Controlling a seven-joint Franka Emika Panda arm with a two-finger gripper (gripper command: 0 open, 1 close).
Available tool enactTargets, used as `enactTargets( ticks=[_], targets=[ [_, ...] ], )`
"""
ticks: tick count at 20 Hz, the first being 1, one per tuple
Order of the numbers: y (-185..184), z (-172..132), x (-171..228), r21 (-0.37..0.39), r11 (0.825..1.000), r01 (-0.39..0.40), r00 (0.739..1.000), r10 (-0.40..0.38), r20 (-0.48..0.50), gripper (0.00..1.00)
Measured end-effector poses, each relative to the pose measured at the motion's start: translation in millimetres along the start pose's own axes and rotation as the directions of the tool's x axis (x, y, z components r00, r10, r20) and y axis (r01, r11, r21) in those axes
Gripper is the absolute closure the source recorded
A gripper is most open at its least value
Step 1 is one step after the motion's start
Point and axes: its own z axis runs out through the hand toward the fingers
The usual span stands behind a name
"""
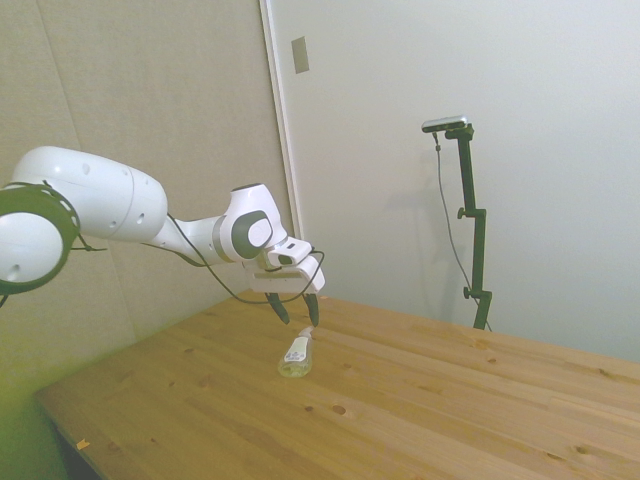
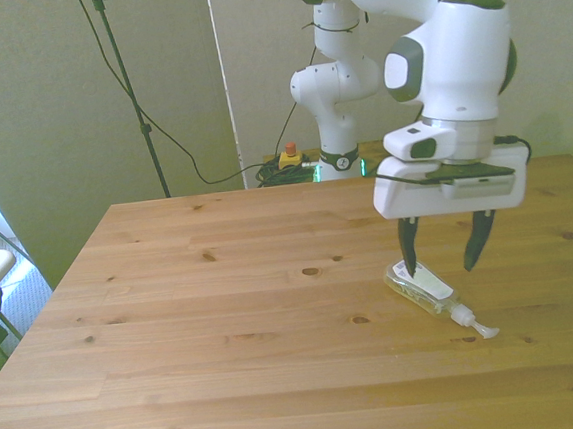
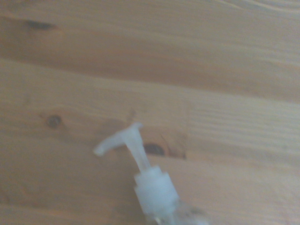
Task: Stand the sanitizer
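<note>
The sanitizer (image 2: 426,289) lies flat on its side on the wooden table (image 2: 225,310), a small clear bottle with a white label. Its white pump top (image 2: 474,325) points toward the table's near edge at the front view's right. In the side view the sanitizer (image 1: 297,354) rests just below the fingers. My gripper (image 2: 441,258) hovers right above the bottle's body, open, its two dark fingers pointing down with nothing between them. The wrist view shows the white pump top (image 3: 136,161) close up against the wood grain.
Behind the table's far edge a small yellow box with a red button (image 2: 288,156) sits among cables. A grey wall (image 1: 480,150) stands behind the table in the side view.
</note>
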Motion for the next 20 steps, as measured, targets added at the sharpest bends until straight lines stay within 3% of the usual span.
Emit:
enactTargets(
  ticks=[7, 17, 18, 20],
  targets=[
    [-36, 25, 14, -0.022, 0.999, 0.050, 0.999, -0.049, 0.020, 0.00],
    [-40, 53, 14, -0.020, 0.996, 0.089, 0.992, -0.086, 0.094, 0.00],
    [-39, 56, 15, -0.021, 0.996, 0.088, 0.991, -0.086, 0.098, 1.00],
    [-36, 62, 16, -0.027, 0.996, 0.087, 0.991, -0.084, 0.104, 1.00]
  ],
)
